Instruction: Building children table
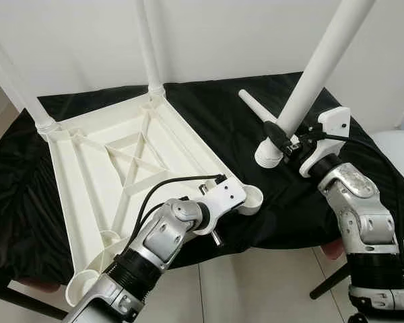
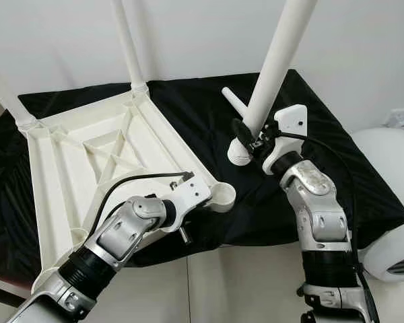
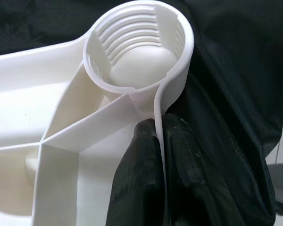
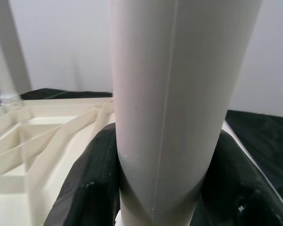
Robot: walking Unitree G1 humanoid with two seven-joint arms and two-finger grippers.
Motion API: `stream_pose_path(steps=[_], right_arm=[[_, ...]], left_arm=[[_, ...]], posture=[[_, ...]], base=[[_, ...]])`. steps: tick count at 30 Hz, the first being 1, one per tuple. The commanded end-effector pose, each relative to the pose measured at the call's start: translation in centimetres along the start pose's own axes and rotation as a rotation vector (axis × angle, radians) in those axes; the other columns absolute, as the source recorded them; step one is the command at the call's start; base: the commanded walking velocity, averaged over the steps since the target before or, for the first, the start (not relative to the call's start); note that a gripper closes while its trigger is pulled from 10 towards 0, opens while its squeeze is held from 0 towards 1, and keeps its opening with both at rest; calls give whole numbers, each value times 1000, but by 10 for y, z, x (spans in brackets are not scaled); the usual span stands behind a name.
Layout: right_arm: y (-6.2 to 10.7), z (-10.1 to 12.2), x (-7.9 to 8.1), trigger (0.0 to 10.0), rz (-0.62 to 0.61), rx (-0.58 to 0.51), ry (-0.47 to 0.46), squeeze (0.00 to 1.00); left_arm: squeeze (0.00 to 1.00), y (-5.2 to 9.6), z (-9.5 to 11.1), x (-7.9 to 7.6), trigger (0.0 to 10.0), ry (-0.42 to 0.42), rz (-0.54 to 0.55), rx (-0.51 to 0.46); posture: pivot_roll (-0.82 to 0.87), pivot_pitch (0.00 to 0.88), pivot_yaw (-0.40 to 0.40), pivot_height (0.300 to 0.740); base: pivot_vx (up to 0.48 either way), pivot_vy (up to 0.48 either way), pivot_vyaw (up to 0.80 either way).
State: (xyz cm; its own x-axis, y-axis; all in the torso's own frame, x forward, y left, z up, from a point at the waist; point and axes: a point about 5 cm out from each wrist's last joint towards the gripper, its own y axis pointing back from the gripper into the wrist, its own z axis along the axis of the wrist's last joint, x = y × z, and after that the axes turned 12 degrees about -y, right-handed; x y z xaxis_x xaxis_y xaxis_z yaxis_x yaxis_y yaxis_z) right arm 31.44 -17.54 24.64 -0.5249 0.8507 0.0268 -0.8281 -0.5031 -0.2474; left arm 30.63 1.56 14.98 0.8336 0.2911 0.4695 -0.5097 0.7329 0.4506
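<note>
L gripper (image 3: 158, 155) fingers pinched on rim of upturned white tabletop (image 1: 108, 161) by empty corner socket (image 1: 253, 196). R gripper (image 1: 281, 139) clamps loose leg (image 1: 316, 74), tilted, over black-draped table (image 1: 242, 121). Spare leg (image 1: 256, 106) lies beyond.

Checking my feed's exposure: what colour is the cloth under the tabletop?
Black. The cloth shows best in the left eye view, spread under the white tabletop.

Silver jointed arms, white wrist housings, looping black cables, ribbed black cuffs, black-fingered left hand (image 3: 161, 155)
</note>
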Motion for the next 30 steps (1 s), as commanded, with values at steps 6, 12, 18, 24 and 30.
stream_pose_path(steps=[6, 12, 18, 24, 30], right_arm=[[5, -15, 11, 10000, 128, 76, -46, 0], [6, -23, 11, 10000, 166, 116, -60, 0], [3, -32, 16, 10000, 239, 146, -104, 0], [-7, -39, 23, 10000, 312, 162, -151, 0], [-15, -46, 26, 10000, 352, 182, -165, 0]], left_arm=[[0, 14, -25, 8, 10000, -39, 13, 99], [0, 22, -35, 7, 10000, -45, 0, 117], [0, 23, -33, -1, 10000, -57, -14, 110], [0, 22, -27, -3, 10000, -67, -22, 89], [0, 23, -26, -2, 10000, -73, -22, 85]], posture=[[-124, 93, 76, 740], [-122, 89, 67, 740], [-106, 84, 48, 740], [-102, 91, 48, 740], [-96, 96, 49, 740]], base=[[0, 0, 0], [0, 0, 0], [0, 0, 0], [0, 0, 0], [0, 0, 0]])
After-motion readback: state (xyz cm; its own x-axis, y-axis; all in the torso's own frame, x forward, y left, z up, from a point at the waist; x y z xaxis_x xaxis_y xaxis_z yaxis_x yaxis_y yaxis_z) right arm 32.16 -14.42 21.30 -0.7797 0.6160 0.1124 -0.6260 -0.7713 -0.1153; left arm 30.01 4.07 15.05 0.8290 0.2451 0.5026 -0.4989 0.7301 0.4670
